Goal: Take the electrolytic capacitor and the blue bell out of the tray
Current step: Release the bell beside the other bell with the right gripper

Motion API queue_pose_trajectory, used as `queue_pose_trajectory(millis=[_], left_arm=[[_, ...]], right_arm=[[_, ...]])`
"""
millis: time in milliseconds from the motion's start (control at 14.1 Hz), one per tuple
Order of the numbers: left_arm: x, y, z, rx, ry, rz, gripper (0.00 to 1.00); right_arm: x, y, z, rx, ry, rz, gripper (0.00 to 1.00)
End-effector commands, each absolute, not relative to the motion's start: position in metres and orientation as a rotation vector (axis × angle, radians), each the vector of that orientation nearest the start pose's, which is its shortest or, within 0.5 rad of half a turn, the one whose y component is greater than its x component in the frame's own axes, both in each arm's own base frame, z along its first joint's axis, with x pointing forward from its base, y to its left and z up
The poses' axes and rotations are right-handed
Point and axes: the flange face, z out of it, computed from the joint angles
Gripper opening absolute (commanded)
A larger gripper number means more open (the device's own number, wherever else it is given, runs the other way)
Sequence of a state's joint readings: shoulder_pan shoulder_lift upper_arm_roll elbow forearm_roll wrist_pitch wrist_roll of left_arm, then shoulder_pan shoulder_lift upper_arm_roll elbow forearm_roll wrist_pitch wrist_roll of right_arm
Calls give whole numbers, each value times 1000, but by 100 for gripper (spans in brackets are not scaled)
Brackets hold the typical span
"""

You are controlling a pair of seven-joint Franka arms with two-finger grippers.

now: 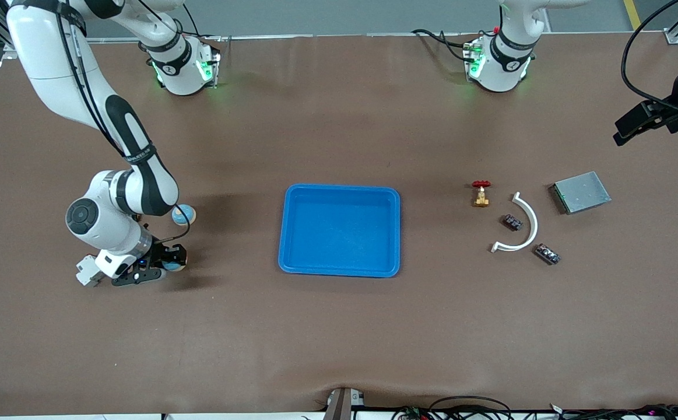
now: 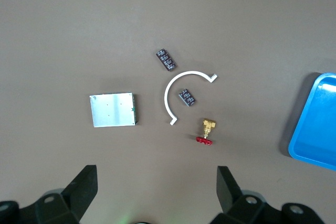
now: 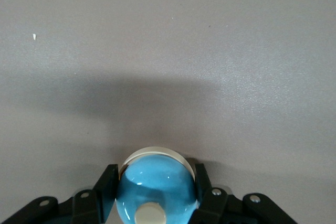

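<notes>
**Right gripper clamping a blue bell; left gripper waiting with its fingers spread**

From the front camera, we are seeing a brown table (image 1: pixel 339 326) with a blue tray (image 1: pixel 292 233) sitting near its middle. Toward the right arm's end, the right gripper (image 1: pixel 167 265) is sitting low at the table, its fingers closed on a blue bell (image 1: pixel 174 266). A second blue bell (image 1: pixel 183 215) is resting on the table just beside that arm's wrist, farther from the camera. Toward the left arm's end, we are seeing a red-handled brass valve (image 1: pixel 480 193), a white curved strip (image 1: pixel 524 224), a grey metal plate (image 1: pixel 580 192) and two small dark capacitors: one capacitor (image 1: pixel 512 221) lying inside the strip's curve, another capacitor (image 1: pixel 547 254) just outside it, nearer the camera. The left gripper (image 1: pixel 645 119) is hanging in the air at the table's edge, waiting.

In the left wrist view, we are looking down between two widely parted fingers (image 2: pixel 81 190), holding nothing, onto the plate, strip, valve and both capacitors, with a corner of the tray showing.

In the right wrist view, we are seeing the two fingers (image 3: pixel 107 187) pressing either side of the glossy blue bell, with bare table around it.
</notes>
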State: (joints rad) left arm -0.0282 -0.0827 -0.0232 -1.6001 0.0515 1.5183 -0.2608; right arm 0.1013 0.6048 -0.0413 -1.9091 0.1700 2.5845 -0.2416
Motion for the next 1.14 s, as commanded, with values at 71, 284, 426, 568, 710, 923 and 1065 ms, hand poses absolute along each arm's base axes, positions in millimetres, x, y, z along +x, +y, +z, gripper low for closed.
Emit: queue_pose_trajectory(millis=[71,284,426,568,710,923,1065], left_arm=[[521,-21,659,-3093,-294,-41,100],[519,-29,654,-3094,-265,-16,100],[519,-35,646,-3094,-240,-7,100],[520,-34,641,-3095,-223,-9,100],[521,-32,642,-3096,-204,-27,100],[537,-33,646,-3098,-232,-51,100],[552,-32,652,-3087,-215,-65,100]], right_arm=[[637,36,181,-3054,-252,-126,100],[641,36,209,-3041,-245,-93,100],[642,36,241,-3027,-203,-41,100],[640,36,280,-3020,-128,-30,100],[637,36,320,-3009,-107,-4,100],[635,18,382,-2988,-99,96,100],[632,10,416,-2987,-103,134,100]])
